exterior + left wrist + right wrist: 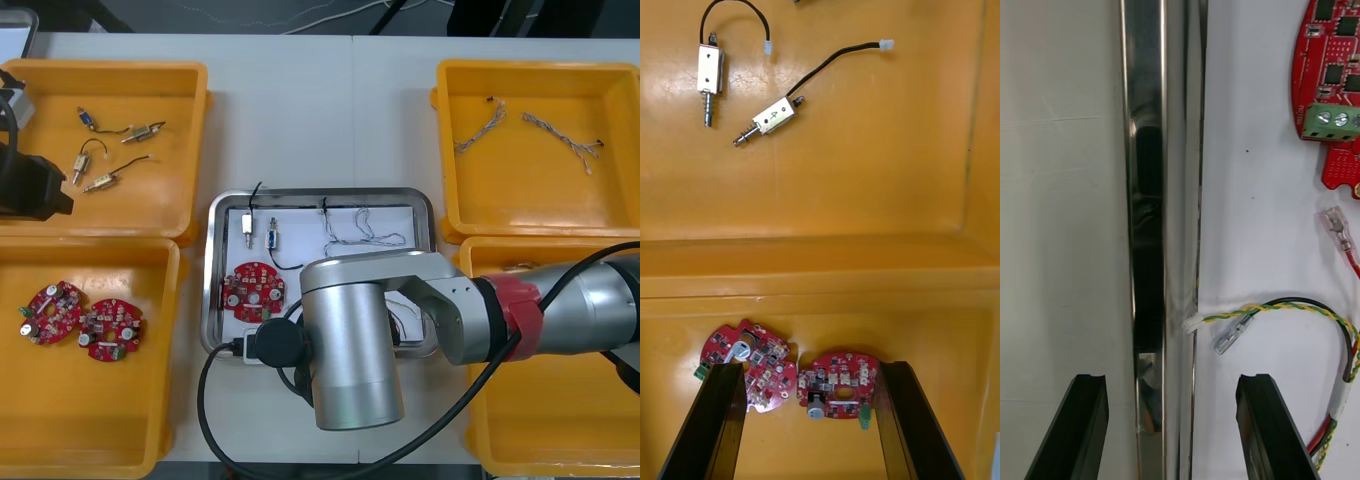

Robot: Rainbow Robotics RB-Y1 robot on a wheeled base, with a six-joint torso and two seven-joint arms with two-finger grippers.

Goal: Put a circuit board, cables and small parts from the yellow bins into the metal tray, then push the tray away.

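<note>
The metal tray (222,300) lies at the table's middle, white inside. It holds a red circuit board (253,292), two small metal parts (247,226), a blue and white cable (356,230) and a red and yellow cable (1300,311). My right arm (350,345) reaches over the tray's near edge. There the right gripper (1171,431) is open and straddles the shiny rim (1161,225), one finger over the table, the other inside the tray by the red and yellow cable. My left gripper (811,420) is open above two circuit boards (836,384) in a bin, at the far left (40,190).
Yellow bins stand at both sides. The far left bin (180,190) holds several small metal parts (771,118), the near left bin (160,330) two circuit boards (85,322). Blue and white cables (480,130) lie in the far right bin (620,200). My right arm crosses the near right bin (540,450).
</note>
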